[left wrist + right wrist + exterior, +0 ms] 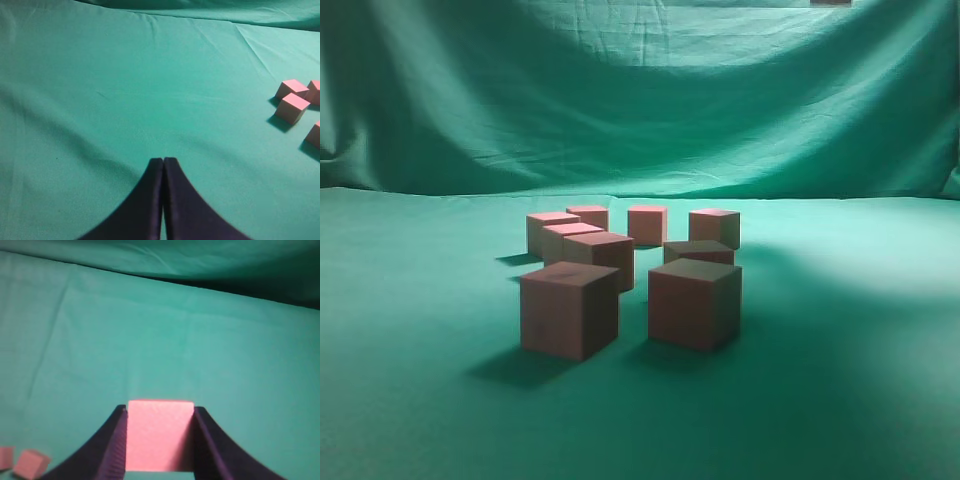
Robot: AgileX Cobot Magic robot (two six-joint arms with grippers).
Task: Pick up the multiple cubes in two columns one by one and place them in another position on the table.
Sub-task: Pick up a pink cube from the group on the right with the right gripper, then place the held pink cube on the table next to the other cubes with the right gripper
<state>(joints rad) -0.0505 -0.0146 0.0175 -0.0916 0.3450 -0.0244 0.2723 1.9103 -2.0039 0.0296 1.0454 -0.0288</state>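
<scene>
Several pinkish-red cubes stand in two columns on the teal cloth table [840, 380] in the exterior view, the nearest being a left cube [569, 308] and a right cube [694, 301]. No arm shows in that view. In the right wrist view my right gripper [160, 412] is shut on a pink cube [159, 435], held above the cloth. In the left wrist view my left gripper [163, 161] is shut and empty over bare cloth; cubes [292, 108] lie far to its right.
The same teal cloth hangs as a backdrop [640, 90] behind the table. Two more cubes [31, 463] lie at the bottom left of the right wrist view. Bare cloth surrounds the cube group on all sides.
</scene>
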